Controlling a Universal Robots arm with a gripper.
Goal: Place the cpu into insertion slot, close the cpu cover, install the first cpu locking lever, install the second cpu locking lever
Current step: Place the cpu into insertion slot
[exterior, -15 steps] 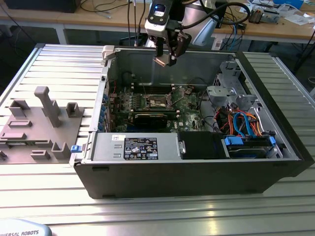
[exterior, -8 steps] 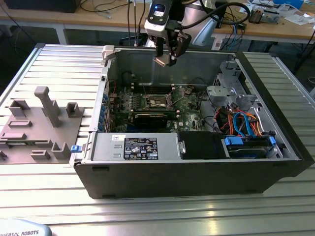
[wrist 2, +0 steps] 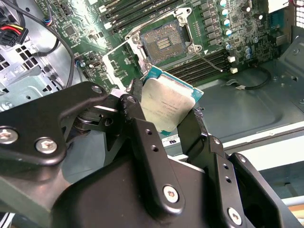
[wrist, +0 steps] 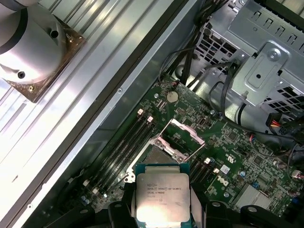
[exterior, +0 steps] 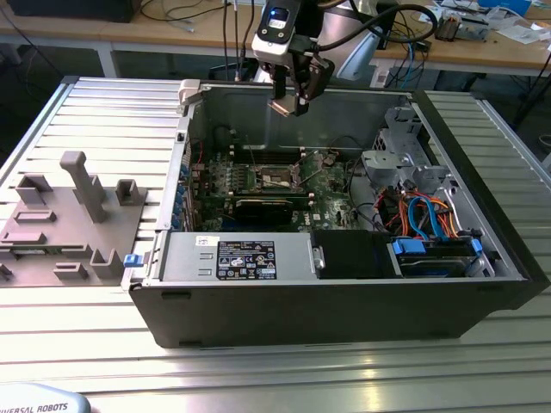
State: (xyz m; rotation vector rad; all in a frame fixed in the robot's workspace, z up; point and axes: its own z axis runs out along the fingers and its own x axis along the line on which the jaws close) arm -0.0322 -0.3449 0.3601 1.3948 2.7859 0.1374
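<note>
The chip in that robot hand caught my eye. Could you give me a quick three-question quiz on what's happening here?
1. True or false: the cpu already sits in the insertion slot.
2. The cpu cover is: A) swung open, B) shut flat over the slot, C) held by the hand.
3. Fill in: the hand is shut on the ____.

Key: 1 false, the insertion slot is empty; 2 A; 3 cpu.

We see the silver-topped cpu (wrist 2: 167, 105) held tilted well above the insertion slot (wrist 2: 164, 43). That slot lies bare, its cpu cover (wrist: 189, 131) raised.
</note>
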